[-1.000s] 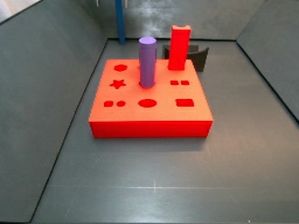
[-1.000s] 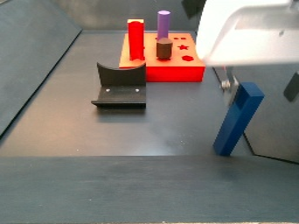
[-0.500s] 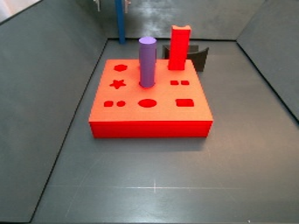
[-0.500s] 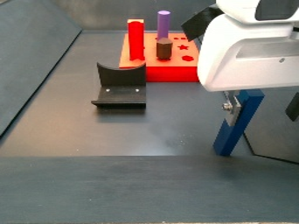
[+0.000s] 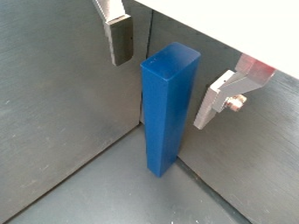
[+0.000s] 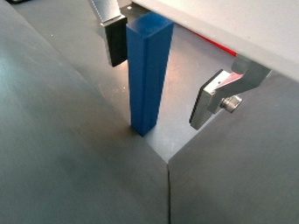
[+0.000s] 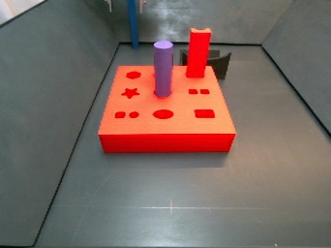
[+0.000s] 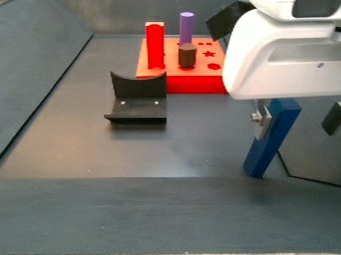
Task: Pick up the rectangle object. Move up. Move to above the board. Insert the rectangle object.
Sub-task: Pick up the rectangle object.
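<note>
Your gripper [image 5: 170, 66] sits spread wide around the rectangle object [image 5: 166, 109], holding nothing: both fingers [image 5: 118, 38] clear of its faces. The bar stands upright on the floor, well apart from the board [image 8: 197, 66]. Close squarely across it.

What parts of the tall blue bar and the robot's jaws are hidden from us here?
- Slim blue rectangular bar: its top is hidden behind the white gripper body in a side view.
- Gripper: jaws straddle the bar with gaps visible in both wrist views; contact unclear.
- Square red board: the bar's top is cut off by the frame edge.
</note>
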